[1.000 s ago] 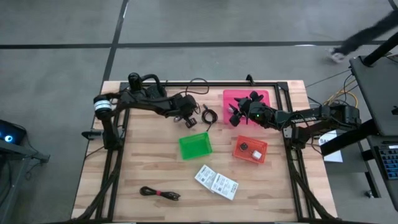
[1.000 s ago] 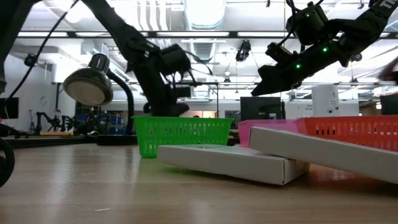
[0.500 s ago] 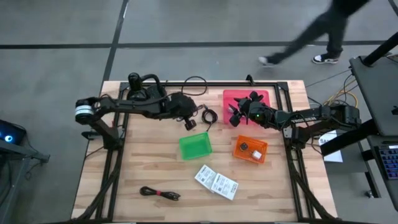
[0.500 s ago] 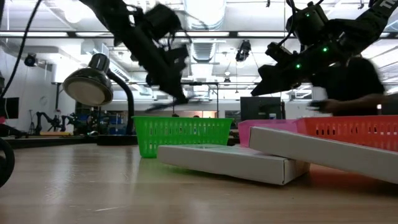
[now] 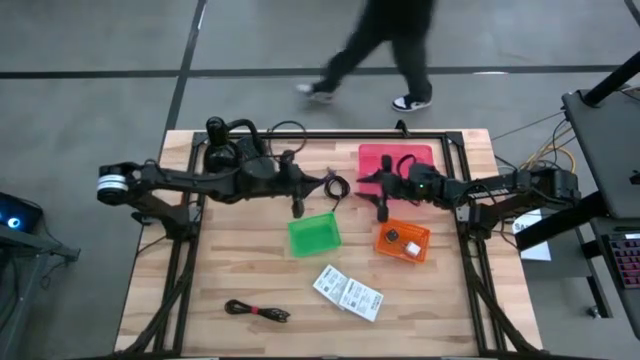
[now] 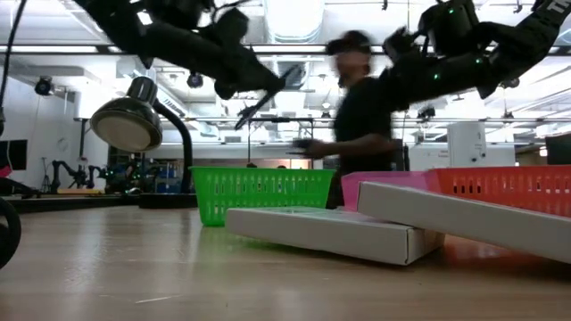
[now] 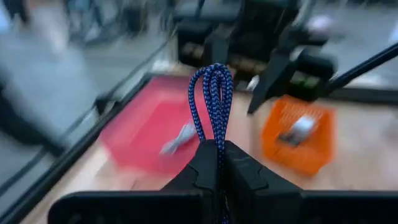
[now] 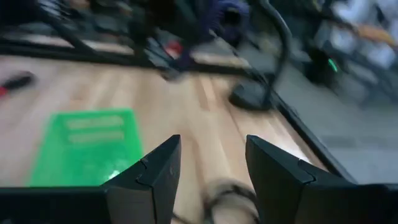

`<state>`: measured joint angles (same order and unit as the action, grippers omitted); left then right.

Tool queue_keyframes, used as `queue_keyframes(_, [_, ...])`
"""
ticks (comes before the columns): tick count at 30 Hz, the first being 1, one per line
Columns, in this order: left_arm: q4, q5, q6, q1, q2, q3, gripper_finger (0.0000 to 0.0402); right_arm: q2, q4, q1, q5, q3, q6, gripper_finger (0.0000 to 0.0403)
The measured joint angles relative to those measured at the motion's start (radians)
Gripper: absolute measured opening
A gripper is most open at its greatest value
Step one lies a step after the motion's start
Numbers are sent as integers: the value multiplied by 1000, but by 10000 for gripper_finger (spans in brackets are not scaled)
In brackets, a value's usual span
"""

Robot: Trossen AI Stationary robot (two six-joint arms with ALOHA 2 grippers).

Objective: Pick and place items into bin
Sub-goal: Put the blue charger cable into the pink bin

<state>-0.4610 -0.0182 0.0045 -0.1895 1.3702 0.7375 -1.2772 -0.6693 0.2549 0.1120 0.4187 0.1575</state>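
Note:
My left gripper [image 7: 217,146] is shut on a purple-blue cable [image 7: 211,93], above the table just beyond the green bin [image 5: 314,234]. In the high view the cable's loops [image 5: 336,184] stick out ahead of that gripper [image 5: 318,181], toward the pink bin [image 5: 397,160]. My right gripper [image 8: 211,162] stands open and holds nothing; it hovers between the pink bin and the orange bin [image 5: 402,240], which holds small pieces. White flat packets [image 5: 347,292] and a black-red cable [image 5: 257,310] lie near the table's front edge. My left gripper pinches the folded bundle of cable strands between its two fingers, at the bundle's lower end [image 7: 216,138]. The fingers point nearly level toward the table's right side. Several loops stand out beyond the fingertips, and thin strands [image 6: 248,111] hang below, clear of the table.
A black desk lamp and a thin black cable loop [image 5: 290,130] are at the far left of the table. A dark metal frame [image 5: 455,150] runs around the table's edge. A person [image 5: 385,40] walks past beyond the far edge. Bare wood lies at the front left.
My left gripper has risen and tipped from pointing down to nearly level, staying shut, and the cable has come up with it, clear of the table. My right gripper has turned at the wrist and shifted a little. A person has walked leftward past the far edge.

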Motion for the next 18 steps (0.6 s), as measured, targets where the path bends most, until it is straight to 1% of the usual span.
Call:
queue_keyframes(2, [-112,46,20,1,-18,-59,1,0,-41,-7,41,-5,31,167])
queue_keyframes(4, [-240,84,32,1,-20,-110,1,1,-60,-16,47,-13,57,167])
queue_keyframes(8, [-411,130,48,0,-9,-185,1,1,-84,-34,51,-18,77,167])
queue_keyframes(11, [-441,148,59,0,7,-196,0,-12,-131,-37,80,-21,85,167])
queue_keyframes(16, [-489,156,66,0,41,-192,0,-80,-273,-37,227,-27,85,167])
queue_keyframes(18, [-516,176,80,0,56,-189,0,-113,-294,-37,235,-27,74,167])
